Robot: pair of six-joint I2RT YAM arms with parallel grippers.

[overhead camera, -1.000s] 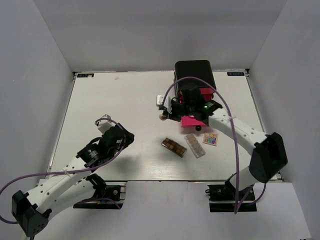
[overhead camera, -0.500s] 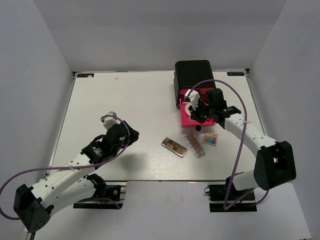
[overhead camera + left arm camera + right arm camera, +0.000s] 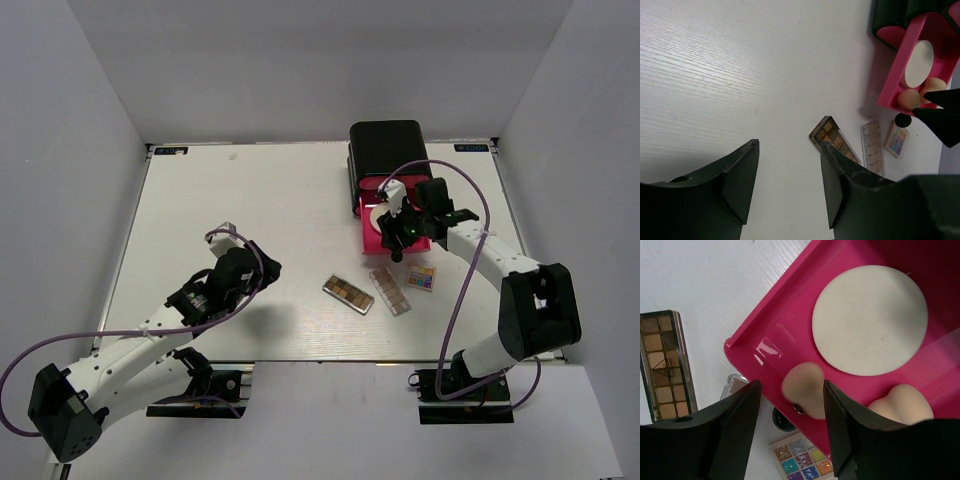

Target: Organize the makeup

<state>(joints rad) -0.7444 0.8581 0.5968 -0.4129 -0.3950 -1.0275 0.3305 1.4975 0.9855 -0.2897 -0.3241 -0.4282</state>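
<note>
My right gripper (image 3: 791, 385) stands open over the pink drawer (image 3: 765, 335), which is pulled out of the black box (image 3: 388, 148). A beige egg sponge (image 3: 804, 389), blurred, lies loose between its fingers. In the drawer sit a round cream puff (image 3: 870, 320) and a second beige sponge (image 3: 900, 402). On the table in front lie the brown palette (image 3: 348, 294), the clear pinkish palette (image 3: 390, 290) and the small multicolour palette (image 3: 421, 277). Well to their left, my left gripper (image 3: 788, 147) is open and empty above bare table.
The drawer's black knob (image 3: 782, 420) sticks out over the table beside the multicolour palette (image 3: 800, 460). White walls close in the table (image 3: 250, 190) at the back and on both sides. In the left wrist view the right gripper's dark fingers (image 3: 940, 112) overhang the drawer (image 3: 890, 75).
The right gripper carried a sponge from left of the box to above the drawer, then opened and let it go. The left arm crept slightly to the right.
</note>
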